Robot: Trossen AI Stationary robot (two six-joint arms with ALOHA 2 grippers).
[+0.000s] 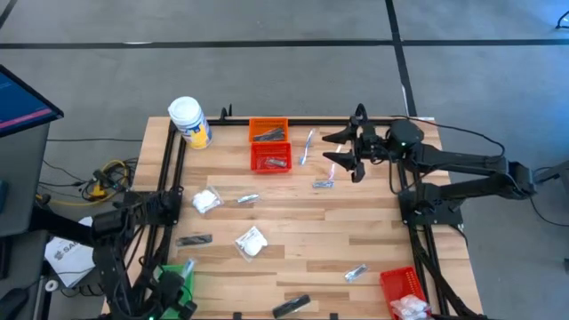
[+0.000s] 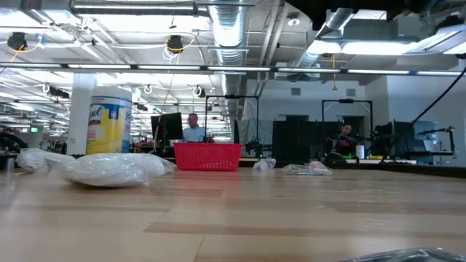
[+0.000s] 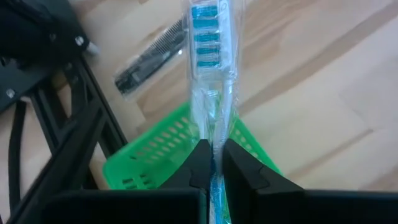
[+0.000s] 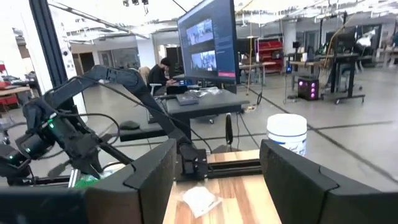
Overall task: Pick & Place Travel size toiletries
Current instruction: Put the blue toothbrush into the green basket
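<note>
A: Looking down on a wooden table [image 1: 302, 231] with a black frame, what sits where, and why?

B: Two dark arms work it. The right arm reaches in from the right edge and hovers high over the far side; the right gripper [image 1: 348, 153] is spread wide and carries nothing, so it seems to be waiting. The left arm is folded at the near left corner. There the left gripper [image 3: 213, 167] is clenched on a wrapped toothbrush [image 3: 211, 74] with blue bristles, held just above a green basket [image 3: 155, 152], probably so it can drop in.

A: And the rest of the toiletries?

B: Scattered. White packets [image 1: 251, 242] lie left of centre, a dark wrapped comb [image 1: 194, 239] sits to the left of the nearer one, foil sachets [image 1: 356, 272] and another dark item lie along the near side, and clear sticks [image 1: 308, 144] are beside two baskets at the far edge, an orange basket [image 1: 268, 131] and a red basket [image 1: 271, 157], both already holding items. Another red basket [image 1: 404, 292] at the near right corner holds white packets. A white jar [image 1: 189, 121] with a yellow label stands at the far left corner.

A: Anything unclear?

B: The green basket is largely hidden under the left arm from above, and the toothbrush handle disappears between the fingers. What fills the far baskets is too small to name.
</note>
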